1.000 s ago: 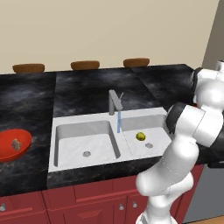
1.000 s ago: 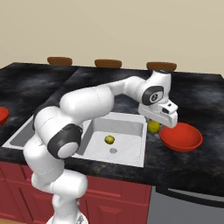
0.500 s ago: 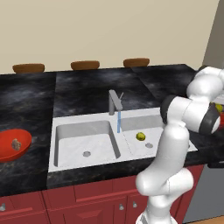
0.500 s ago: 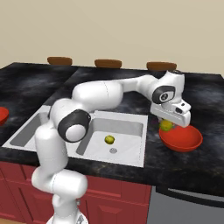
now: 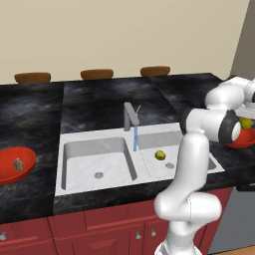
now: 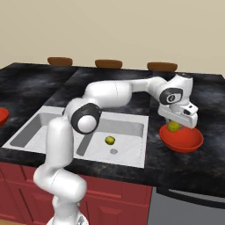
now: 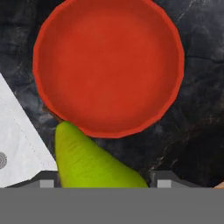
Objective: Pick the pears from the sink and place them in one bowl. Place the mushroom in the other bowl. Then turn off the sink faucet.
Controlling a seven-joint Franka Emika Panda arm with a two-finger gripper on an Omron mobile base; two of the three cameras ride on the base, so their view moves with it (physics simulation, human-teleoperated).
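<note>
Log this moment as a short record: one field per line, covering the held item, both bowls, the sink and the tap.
held item: pear between the fingers of the gripper
gripper position: above the right bowl
right bowl: nothing in it yet
left bowl: mushroom inside
sink: second pear in the right basin
faucet: water running

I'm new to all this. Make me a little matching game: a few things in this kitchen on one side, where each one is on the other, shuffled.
Things:
1. mushroom
2. held pear
3. other pear
4. faucet

Places:
A. in the sink's right basin
B. behind the sink, water running
C. in the left bowl
D. in the gripper, above the right bowl

Pairs: 1-C, 2-D, 3-A, 4-B
</note>
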